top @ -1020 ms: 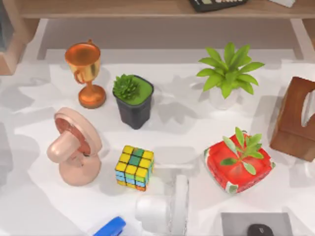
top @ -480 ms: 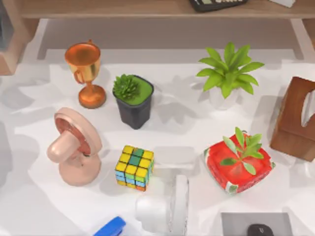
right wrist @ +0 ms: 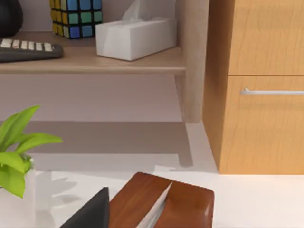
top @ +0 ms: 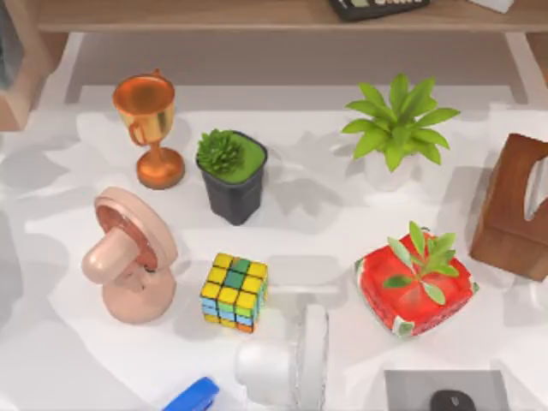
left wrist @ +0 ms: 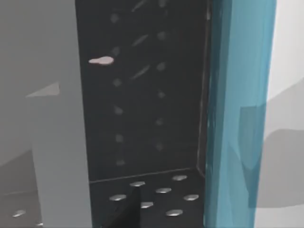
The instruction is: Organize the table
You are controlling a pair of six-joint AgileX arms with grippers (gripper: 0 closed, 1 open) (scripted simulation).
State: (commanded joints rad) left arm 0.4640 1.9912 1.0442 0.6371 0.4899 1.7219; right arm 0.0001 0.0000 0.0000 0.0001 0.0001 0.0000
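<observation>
The white table [top: 325,214] carries a copper trophy [top: 150,128], a black pot with a succulent [top: 231,175], a leafy plant in a white pot [top: 396,128], a pink fan [top: 128,257], a colour cube [top: 234,291], a red watermelon-patterned pot [top: 415,282], a white fan [top: 287,364] and a blue stapler [top: 193,396]. A brown tissue box [top: 514,205] stands at the right edge. In the right wrist view a dark tip of my right gripper [right wrist: 90,213] sits just before that brown tissue box [right wrist: 161,202]. My left gripper [left wrist: 126,209] faces a dark perforated panel [left wrist: 142,95].
A wooden shelf [top: 257,13] runs along the back and holds a white tissue box [right wrist: 135,35], a second cube [right wrist: 76,16] and a keyboard [right wrist: 28,50]. A wooden drawer cabinet [right wrist: 261,85] stands at the far right. A grey pad with a mouse [top: 445,394] lies front right.
Shadows along the table's left side have shifted slightly. No object on the table has moved.
</observation>
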